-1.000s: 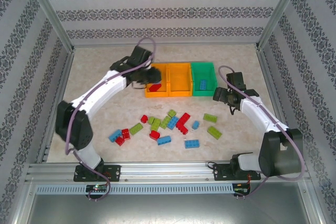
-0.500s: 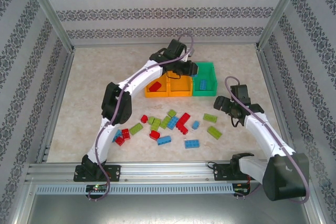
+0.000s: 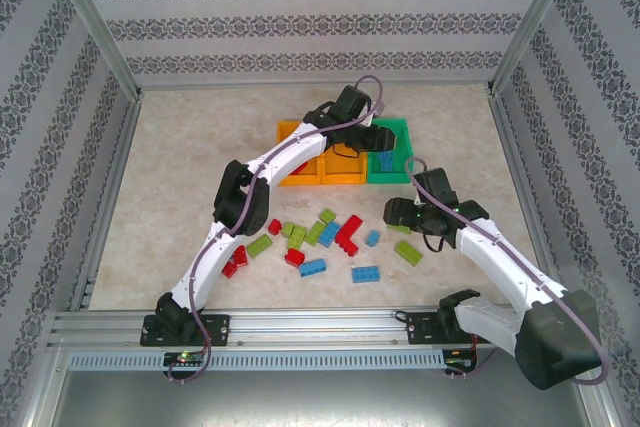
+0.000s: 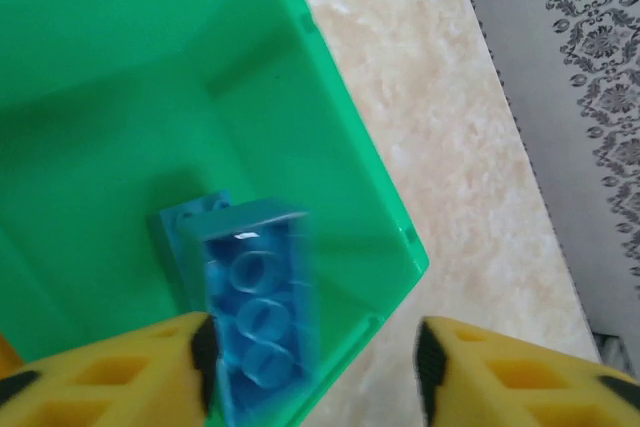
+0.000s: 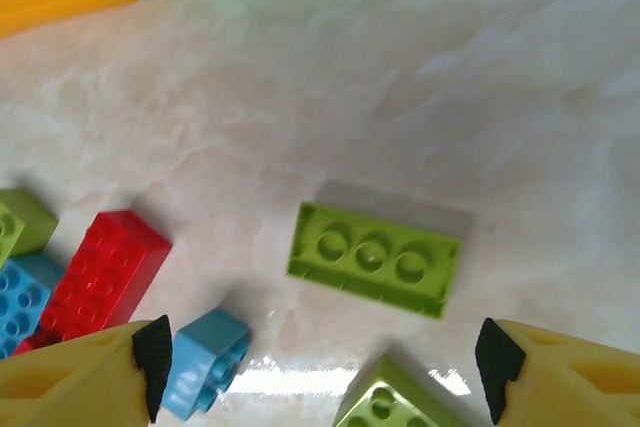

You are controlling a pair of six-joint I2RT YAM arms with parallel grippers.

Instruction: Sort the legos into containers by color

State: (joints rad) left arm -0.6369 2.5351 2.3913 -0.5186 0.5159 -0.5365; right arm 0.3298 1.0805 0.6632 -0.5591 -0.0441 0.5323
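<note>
1. Lower centre of the top view: loose legos (image 3: 320,237) lie scattered on the table (image 3: 180,167); the orange bins (image 3: 300,180) sit above them.
2. Upper centre: the left gripper (image 4: 315,357) hangs over the green bin (image 4: 330,147); its jaws stand wider than the blurred blue brick (image 4: 260,317) beside its left finger, so I judge the brick released, dropping toward a second blue brick (image 4: 185,227) inside.
3. Right of centre: the right gripper (image 5: 322,359) hovers spread wide and empty over a lime brick (image 5: 375,257) lying flat.
4. Step in hand: blue drop-off, lime pick-up; next, the right gripper should descend straddling that brick, clear of the neighbouring lime brick (image 5: 390,402), then close.
</note>
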